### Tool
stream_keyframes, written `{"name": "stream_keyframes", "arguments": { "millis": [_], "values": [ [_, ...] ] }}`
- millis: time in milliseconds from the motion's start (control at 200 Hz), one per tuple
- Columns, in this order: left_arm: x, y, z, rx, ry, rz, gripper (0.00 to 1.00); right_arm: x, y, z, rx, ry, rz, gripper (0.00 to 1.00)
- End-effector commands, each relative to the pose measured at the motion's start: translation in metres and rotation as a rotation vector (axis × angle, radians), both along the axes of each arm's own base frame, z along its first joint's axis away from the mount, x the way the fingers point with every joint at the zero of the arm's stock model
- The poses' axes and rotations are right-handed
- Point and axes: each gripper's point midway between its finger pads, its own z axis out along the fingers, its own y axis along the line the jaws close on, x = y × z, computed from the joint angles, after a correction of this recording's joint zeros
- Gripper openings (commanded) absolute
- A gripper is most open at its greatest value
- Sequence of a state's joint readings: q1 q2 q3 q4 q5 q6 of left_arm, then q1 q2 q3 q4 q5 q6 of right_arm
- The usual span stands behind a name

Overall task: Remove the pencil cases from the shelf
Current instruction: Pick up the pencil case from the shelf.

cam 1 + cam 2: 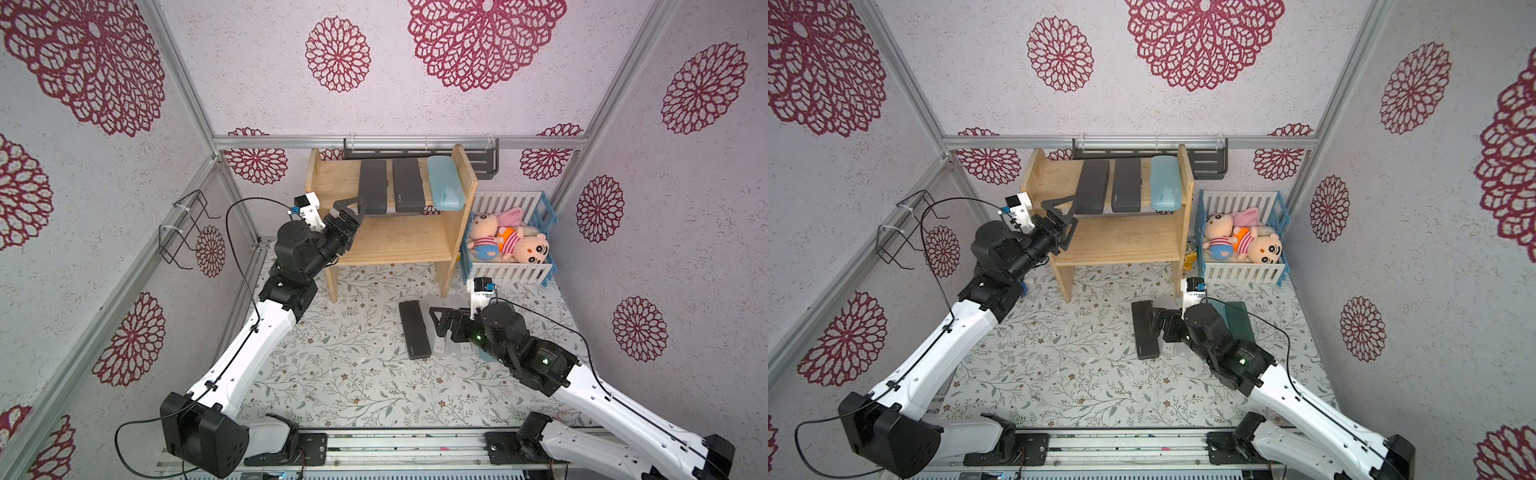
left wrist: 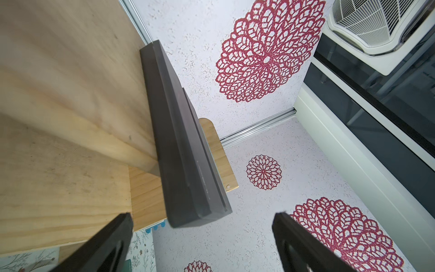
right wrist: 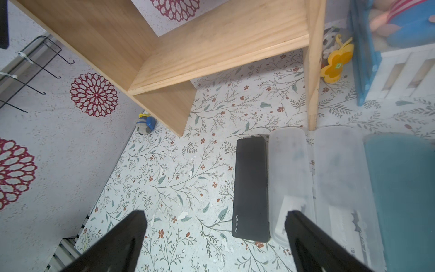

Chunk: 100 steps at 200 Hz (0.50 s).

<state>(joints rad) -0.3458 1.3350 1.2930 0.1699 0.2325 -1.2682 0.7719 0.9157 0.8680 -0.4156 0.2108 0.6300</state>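
left pincer (image 1: pixel 356 210): wide open, empty, at overhanging front end of leftmost dark grey case (image 1: pixel 372 183) on shelf (image 1: pixel 332 178) top tier | plan: I pinch the overhang squarely, pull straight out, level | right pincer (image 1: pixel 437 322): open, empty, over removed cases (image 3: pixel 290 176) on surface

tops: overhead, whole scene | wrists: close-up | all share shelf (image 1: pixel 399 243)

We see three pencil cases (image 1: pixel 409 185) on the upper tier of the shelf (image 1: pixel 399 241), more cases (image 1: pixel 413 330) on the tabletop (image 1: pixel 353 374) before it, and a crate (image 1: pixel 509 272) to its right.
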Motion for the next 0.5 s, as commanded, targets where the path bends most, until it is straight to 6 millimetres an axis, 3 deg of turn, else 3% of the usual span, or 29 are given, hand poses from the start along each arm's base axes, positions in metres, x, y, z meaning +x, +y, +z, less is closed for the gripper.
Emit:
{"name": "stream_keyframes", "arguments": {
  "millis": [0,495],
  "values": [
    [0.004,0.007,0.007,-0.017,-0.031,0.025,1.0,0.004,0.002,0.024,0.021,-0.041,0.01,0.99],
    [0.024,0.001,-0.005,-0.049,0.001,0.012,0.82,0.009,0.007,0.021,-0.004,-0.034,0.025,0.99]
  ]
}}
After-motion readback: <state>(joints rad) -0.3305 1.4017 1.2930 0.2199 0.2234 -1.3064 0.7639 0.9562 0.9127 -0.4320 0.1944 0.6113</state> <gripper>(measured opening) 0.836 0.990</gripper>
